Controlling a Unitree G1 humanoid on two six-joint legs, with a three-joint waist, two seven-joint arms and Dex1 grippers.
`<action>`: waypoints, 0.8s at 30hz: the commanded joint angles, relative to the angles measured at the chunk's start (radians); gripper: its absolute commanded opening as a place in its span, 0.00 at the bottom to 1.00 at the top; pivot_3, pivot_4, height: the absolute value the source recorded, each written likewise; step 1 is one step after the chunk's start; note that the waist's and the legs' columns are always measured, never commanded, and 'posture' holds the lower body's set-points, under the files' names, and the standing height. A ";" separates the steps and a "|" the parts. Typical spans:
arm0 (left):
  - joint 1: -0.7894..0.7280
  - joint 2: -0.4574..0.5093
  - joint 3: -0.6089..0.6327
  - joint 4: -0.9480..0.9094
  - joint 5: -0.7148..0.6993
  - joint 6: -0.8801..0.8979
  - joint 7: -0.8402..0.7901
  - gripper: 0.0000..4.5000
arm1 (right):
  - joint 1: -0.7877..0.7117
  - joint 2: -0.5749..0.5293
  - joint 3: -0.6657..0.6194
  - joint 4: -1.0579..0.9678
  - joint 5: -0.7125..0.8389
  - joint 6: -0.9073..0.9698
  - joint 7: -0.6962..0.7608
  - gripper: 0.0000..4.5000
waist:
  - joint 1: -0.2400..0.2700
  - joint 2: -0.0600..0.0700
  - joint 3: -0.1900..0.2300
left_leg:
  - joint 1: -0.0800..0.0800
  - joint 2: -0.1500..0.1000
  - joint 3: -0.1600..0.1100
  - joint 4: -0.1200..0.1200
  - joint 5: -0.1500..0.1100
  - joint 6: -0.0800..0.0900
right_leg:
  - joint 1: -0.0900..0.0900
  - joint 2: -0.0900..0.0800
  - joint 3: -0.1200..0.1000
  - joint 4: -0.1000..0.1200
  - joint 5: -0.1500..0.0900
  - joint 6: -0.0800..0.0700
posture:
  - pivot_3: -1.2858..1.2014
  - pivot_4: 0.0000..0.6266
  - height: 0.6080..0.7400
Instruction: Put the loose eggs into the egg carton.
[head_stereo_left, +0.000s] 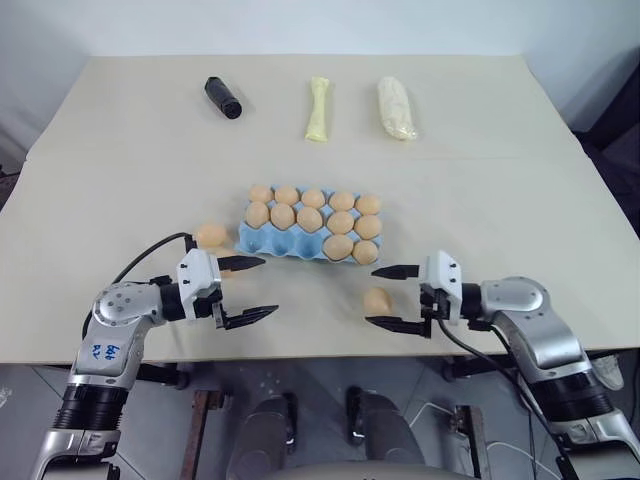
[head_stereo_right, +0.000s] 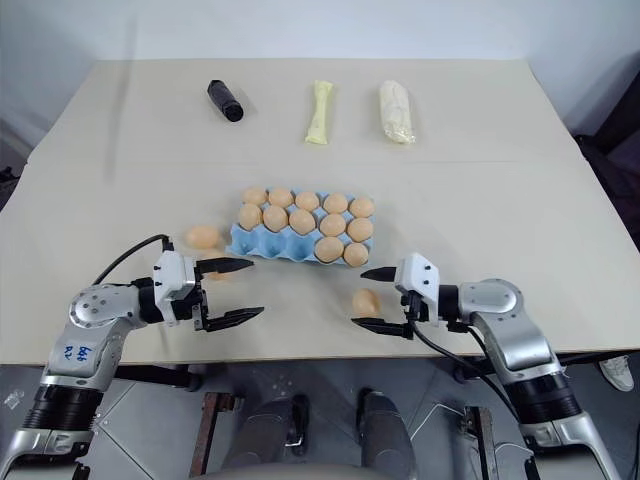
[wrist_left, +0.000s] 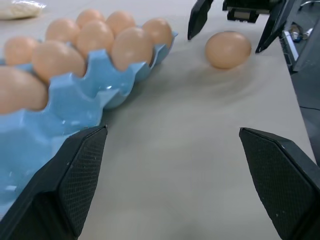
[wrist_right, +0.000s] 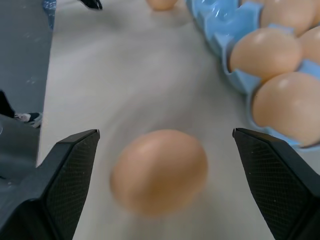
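Note:
The light-blue egg carton (head_stereo_left: 262, 241) lies mid-table with several tan eggs (head_stereo_left: 310, 219) in its cups; its front-left cups are bare. Two loose eggs rest on the table by the carton's left end. A third loose egg (head_stereo_left: 379, 303) lies off the carton's front right corner. My right gripper (head_stereo_left: 373, 297) is open, its fingers to either side of that egg (wrist_right: 159, 170) without touching it. In front of the carton's left end, my left gripper (head_stereo_left: 268, 287) stands open and empty, pointing across at the right one.
At the table's far side lie a black cylinder (head_stereo_left: 223, 97), a pale yellow packet (head_stereo_left: 318, 108) and a white bag (head_stereo_left: 397, 107). The table's front edge runs just below both grippers.

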 joint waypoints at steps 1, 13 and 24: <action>0.027 0.018 0.045 -0.063 -0.025 -0.001 0.012 1.00 | -0.020 0.022 0.010 0.029 -0.012 -0.019 -0.003 0.91 | 0.001 0.000 0.000 | 0.000 0.000 0.000 0.000 0.000 0.000 | 0.000 0.000 0.000 0.000 0.000 0.000 | 0.52 0.24 1.00; 0.095 0.032 0.131 -0.107 -0.053 0.040 0.061 1.00 | -0.122 0.097 -0.004 -0.072 0.083 0.059 -0.031 0.52 | -0.011 0.000 0.000 | 0.001 0.002 0.003 0.000 -0.002 -0.001 | -0.001 0.000 -0.003 0.001 0.001 0.002 | 0.52 0.24 1.00; 0.143 0.021 0.161 -0.122 -0.056 0.046 0.093 1.00 | -0.380 0.276 0.059 0.214 -0.057 -0.043 -0.150 0.52 | -0.018 0.000 0.000 | -0.002 0.002 0.004 -0.001 -0.004 -0.002 | -0.006 -0.003 -0.009 0.003 0.003 0.005 | 0.52 0.24 1.00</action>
